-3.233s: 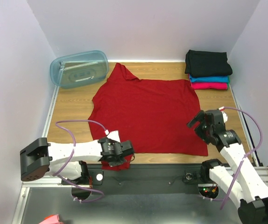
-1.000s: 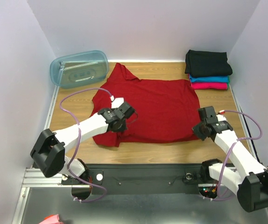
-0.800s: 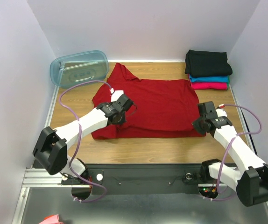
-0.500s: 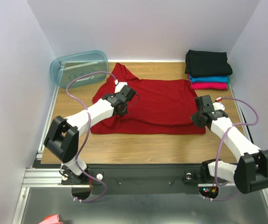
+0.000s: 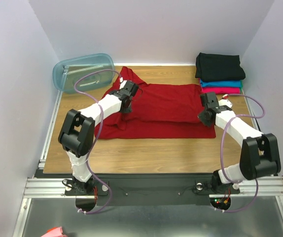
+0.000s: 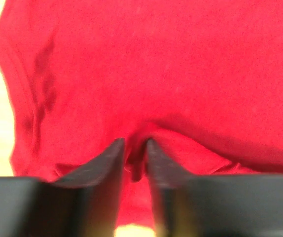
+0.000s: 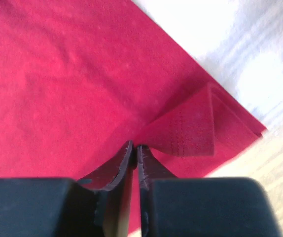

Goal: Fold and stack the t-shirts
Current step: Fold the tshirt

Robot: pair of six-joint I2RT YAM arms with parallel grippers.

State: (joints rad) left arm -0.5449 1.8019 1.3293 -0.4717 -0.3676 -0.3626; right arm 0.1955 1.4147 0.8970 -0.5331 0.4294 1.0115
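Observation:
The deep red t-shirt (image 5: pixel 166 106) lies across the middle of the table, its near part doubled over onto its far part. My left gripper (image 5: pixel 127 94) is at the shirt's left side near the collar; its jaws (image 6: pixel 135 143) stand slightly apart, open, with a loose ridge of red cloth (image 6: pixel 181 74) between them. At the shirt's right edge my right gripper (image 5: pixel 204 109) is shut on a folded hem corner of the red cloth (image 7: pixel 191 131), its fingertips (image 7: pixel 134 145) almost touching. Black (image 5: pixel 219 66), teal (image 5: pixel 221 84) and magenta (image 5: pixel 223 91) t-shirts sit folded in a stack at the back right.
A pale blue plastic tub (image 5: pixel 84 72) stands at the back left corner, close to the red shirt's sleeve. Bare wooden table (image 5: pixel 156 148) runs along the near side in front of the shirt. Pale walls close in both sides.
Both grippers carried the shirt's near edge away from me and over onto its far part, folding it. The left jaws have parted a little; the right ones still pinch the cloth.

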